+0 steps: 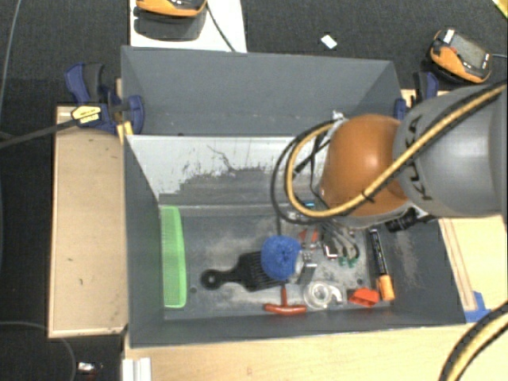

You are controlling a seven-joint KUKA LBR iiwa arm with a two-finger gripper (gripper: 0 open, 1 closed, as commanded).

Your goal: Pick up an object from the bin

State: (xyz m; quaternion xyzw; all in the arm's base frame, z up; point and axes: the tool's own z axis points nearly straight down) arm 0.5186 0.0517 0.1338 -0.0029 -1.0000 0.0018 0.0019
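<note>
- the gripper [324, 248] is low in the bin [151, 213], toward its five o'clock; nothing looks lifted, so the pick seems not yet done.
- nearest things: a blue fuzzy ball [279, 256] at its nine o'clock and a clear ring [321, 294] at six.
- the orange wrist cover [361, 165] hides most of the gripper; i cannot tell whether it is open or closed.

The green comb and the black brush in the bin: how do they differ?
The green comb is a plain straight bar; the black brush has a thin handle with a round end and a wider head. The comb lies alone along the left wall of the bin; the brush lies crosswise mid-floor, its head against a blue fuzzy ball. Both lie flat on the floor.
</note>
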